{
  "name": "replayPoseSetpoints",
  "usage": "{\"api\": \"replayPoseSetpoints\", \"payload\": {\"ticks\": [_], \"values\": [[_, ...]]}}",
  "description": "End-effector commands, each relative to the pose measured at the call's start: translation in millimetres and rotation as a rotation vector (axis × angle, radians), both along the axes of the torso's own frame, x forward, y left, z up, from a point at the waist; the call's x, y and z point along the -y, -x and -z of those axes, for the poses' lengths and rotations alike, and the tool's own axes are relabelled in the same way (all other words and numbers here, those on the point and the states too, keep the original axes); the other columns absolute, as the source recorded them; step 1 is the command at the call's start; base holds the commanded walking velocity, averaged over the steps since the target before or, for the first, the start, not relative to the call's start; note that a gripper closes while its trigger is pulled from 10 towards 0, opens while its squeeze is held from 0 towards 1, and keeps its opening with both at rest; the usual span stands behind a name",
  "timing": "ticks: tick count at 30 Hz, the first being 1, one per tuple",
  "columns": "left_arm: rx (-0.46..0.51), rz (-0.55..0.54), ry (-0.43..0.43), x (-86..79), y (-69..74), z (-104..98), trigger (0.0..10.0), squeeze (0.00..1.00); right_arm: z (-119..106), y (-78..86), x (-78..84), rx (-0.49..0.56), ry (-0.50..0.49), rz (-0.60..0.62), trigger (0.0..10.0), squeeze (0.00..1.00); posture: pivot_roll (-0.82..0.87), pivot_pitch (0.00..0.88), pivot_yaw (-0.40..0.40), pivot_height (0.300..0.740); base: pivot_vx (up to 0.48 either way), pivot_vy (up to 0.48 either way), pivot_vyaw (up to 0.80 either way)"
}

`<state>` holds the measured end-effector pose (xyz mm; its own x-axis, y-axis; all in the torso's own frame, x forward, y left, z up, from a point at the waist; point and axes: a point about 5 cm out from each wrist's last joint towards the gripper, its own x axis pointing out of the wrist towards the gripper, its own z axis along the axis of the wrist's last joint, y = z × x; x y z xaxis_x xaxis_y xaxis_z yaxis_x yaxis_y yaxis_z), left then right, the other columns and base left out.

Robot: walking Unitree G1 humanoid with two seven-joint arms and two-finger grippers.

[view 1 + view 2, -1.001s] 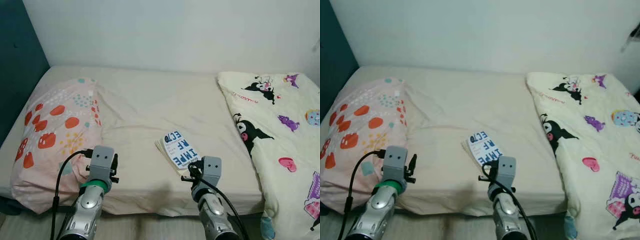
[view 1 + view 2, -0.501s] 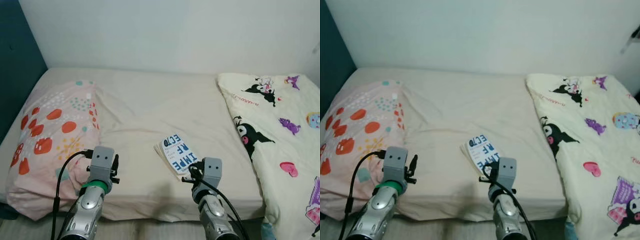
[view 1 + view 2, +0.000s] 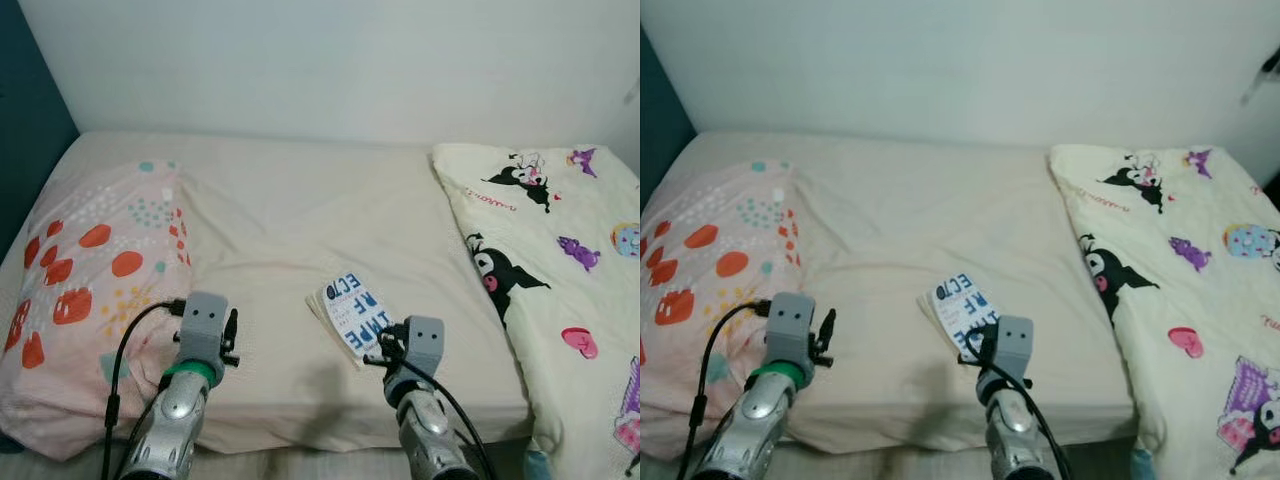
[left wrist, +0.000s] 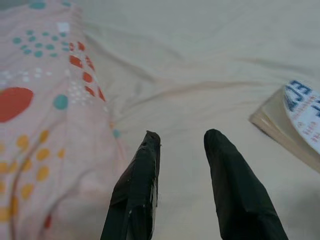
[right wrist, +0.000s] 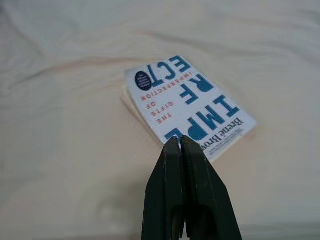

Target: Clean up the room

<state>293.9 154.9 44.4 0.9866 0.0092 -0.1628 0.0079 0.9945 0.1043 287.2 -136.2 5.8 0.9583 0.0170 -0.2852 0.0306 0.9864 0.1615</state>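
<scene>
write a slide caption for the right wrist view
Right gripper, fingers shut, poised just short of a white-and-blue paperback book lying flat on the cream bedsheet.

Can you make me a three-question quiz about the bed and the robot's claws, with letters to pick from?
1. Where does the book lie?
A. on the pillow
B. on the sheet, just ahead of the right gripper
C. on the cartoon blanket

2. What colour are the big spots on the pillow?
A. red-orange
B. purple
C. black

3. How are the left gripper fingers?
A. shut
B. apart
C. holding the book

Answers: B, the book rests on bare sheet; A, red-orange blobs; B, sheet shows between them.
</scene>
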Motion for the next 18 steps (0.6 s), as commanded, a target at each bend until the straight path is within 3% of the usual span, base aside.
{"api": "replayPoseSetpoints", "payload": {"ticks": [1, 6, 18], "values": [[-0.024, 0.005, 0.009, 1.4, 3.7, 4.8, 10.0, 0.0, 3.8, 3.3, 4.3, -0.017, -0.005, 0.024, 10.0, 0.0, 0.04, 0.002, 0.037, 0.74, 0.266, 0.0, 0.0], [-0.022, 0.005, 0.007, 1.3, 3.4, 4.5, 10.0, 0.0, 3.7, 3.1, 4.1, -0.017, -0.006, 0.023, 10.0, 0.0, 0.04, 0.002, 0.037, 0.74, 0.269, 0.0, 0.0], [-0.011, -0.005, -0.025, 1.7, 3.3, 3.9, 10.0, 0.0, 4.7, 3.9, 4.0, -0.022, -0.007, 0.025, 10.0, 0.0, 0.04, 0.003, 0.038, 0.74, 0.0, 0.0, 0.0]]}}
